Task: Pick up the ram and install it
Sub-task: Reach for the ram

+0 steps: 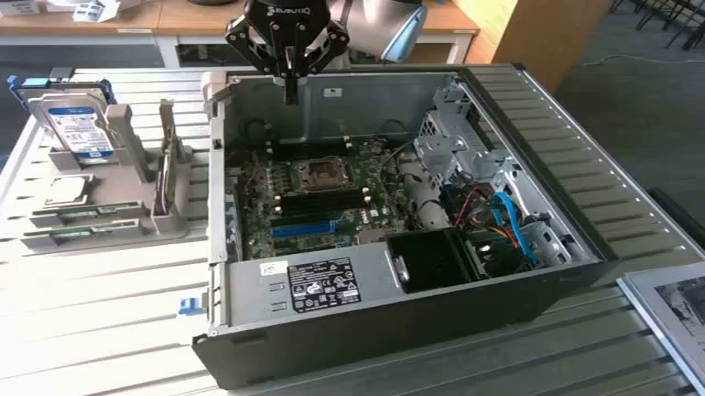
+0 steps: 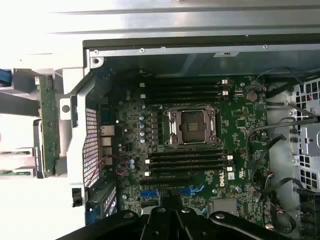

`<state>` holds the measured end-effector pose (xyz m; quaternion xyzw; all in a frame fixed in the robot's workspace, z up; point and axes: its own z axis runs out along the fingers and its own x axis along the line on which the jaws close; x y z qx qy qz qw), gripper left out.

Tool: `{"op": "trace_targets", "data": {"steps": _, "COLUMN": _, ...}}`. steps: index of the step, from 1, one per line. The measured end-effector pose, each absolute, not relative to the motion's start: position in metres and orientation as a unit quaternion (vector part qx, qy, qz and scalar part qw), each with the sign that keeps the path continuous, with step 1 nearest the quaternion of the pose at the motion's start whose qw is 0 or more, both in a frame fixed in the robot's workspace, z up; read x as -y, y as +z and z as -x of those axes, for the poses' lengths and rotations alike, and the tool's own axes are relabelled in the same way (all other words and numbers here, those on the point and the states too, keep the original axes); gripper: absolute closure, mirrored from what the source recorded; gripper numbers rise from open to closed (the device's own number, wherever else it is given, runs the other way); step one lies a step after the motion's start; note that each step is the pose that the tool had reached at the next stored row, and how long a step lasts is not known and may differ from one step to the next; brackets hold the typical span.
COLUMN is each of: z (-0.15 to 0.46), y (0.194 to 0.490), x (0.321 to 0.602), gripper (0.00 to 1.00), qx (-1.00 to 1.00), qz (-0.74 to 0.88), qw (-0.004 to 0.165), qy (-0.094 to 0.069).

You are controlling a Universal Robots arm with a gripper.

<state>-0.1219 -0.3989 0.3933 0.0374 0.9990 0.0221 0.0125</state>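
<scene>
Two thin green ram sticks (image 1: pixel 86 216) stand on edge in a grey rack (image 1: pixel 132 148) on the exterior view's left, outside the computer case; both ram sticks show as thin strips in the wrist view. My gripper (image 1: pixel 290 97) hangs over the far part of the open case (image 1: pixel 330 330), well apart from the rack. It is shut and holds nothing. In the wrist view the gripper (image 2: pixel 175 214) looks down on the motherboard (image 2: pixel 235 120), with black memory slots (image 2: pixel 185 161) beside the bare processor socket (image 2: pixel 192 126).
A blue-labelled hard drive (image 1: pixel 79 124) stands in the rack, and a green board (image 1: pixel 163 186) stands on edge beside it. Inside the case are a power supply (image 1: pixel 319 280), drive cage (image 1: pixel 457 140) and loose cables (image 1: pixel 501 223). A framed sheet (image 1: pixel 672 305) lies at the exterior view's right.
</scene>
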Motion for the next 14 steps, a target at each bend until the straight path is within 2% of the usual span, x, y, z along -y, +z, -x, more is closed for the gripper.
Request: {"op": "trace_targets", "data": {"steps": 14, "z": 0.1273, "y": 0.3933, "x": 0.3989, "gripper": 0.90, "qx": -0.999, "qz": -0.037, "qw": 0.012, "qy": 0.022}}
